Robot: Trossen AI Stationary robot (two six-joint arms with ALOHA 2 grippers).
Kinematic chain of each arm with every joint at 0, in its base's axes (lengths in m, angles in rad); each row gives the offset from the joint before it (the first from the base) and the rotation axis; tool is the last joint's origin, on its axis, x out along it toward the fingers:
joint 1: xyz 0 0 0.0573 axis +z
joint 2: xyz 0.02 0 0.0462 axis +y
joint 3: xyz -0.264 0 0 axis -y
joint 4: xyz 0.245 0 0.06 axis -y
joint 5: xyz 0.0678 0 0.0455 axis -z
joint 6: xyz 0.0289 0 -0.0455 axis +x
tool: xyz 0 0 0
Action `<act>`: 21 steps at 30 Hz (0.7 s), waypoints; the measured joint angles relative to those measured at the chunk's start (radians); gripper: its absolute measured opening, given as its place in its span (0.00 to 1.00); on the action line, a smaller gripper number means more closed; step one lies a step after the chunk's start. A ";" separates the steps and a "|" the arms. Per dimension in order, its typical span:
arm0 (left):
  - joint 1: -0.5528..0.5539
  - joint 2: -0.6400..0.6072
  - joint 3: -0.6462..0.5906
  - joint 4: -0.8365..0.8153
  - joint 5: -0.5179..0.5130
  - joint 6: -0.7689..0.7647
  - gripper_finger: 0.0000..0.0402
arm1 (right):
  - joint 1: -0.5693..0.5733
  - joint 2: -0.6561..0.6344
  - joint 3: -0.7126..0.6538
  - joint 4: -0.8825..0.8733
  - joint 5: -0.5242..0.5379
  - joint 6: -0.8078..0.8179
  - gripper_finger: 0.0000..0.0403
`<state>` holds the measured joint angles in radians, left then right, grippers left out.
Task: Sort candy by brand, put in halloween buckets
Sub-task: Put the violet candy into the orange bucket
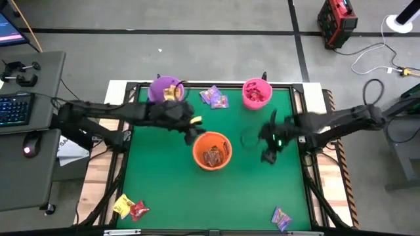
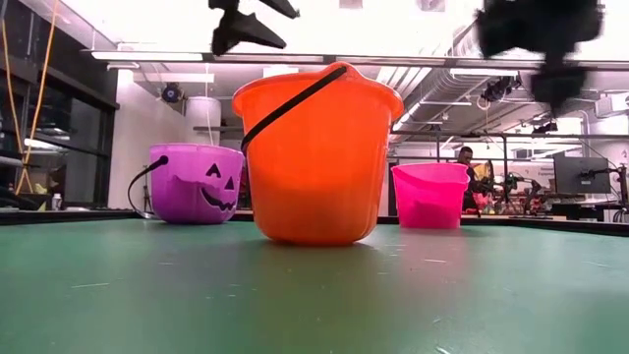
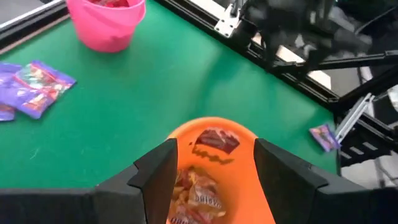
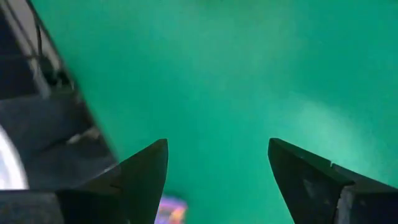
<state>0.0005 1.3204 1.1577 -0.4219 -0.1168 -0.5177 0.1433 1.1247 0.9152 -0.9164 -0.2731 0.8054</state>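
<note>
Crinkly foil and thin plastic wrap make the candy light, soft and a little slippery by the look of it, best pinched across the flat middle of a packet or by a crimped end rather than squeezed hard; gold-brown packets [image 3: 198, 196] lie in the orange bucket [image 1: 212, 151] at mid tabletop [image 1: 164, 190], purple packets [image 1: 214, 97] sit between the purple bucket [image 1: 165, 90] and the pink bucket [image 1: 256, 93], a yellow and red pair [image 1: 130, 208] rests at the near left corner, one purple packet [image 1: 281, 218] near the right corner; the left pincer [image 3: 214, 171] hangs spread wide over the orange bucket, holding nothing; the right pincer [image 4: 217, 180] hovers wide and empty beside that bucket over bare green; printing on the wrappers shows, but no brand is legible.
</note>
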 joint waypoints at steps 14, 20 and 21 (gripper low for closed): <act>-0.153 -0.257 -0.084 -0.024 -0.089 0.103 0.50 | 0.601 0.166 -0.130 0.436 0.089 0.977 0.67; -0.196 -0.288 -0.083 -0.028 -0.090 0.077 0.50 | 0.670 0.304 -0.088 0.435 0.007 1.083 0.67; -0.203 -0.288 -0.083 -0.029 -0.094 0.073 0.50 | 0.675 0.332 -0.081 0.436 -0.018 1.087 0.67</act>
<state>-0.2020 1.0321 1.0744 -0.4511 -0.2104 -0.4450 0.8179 1.4567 0.8338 -0.4808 -0.2909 1.8924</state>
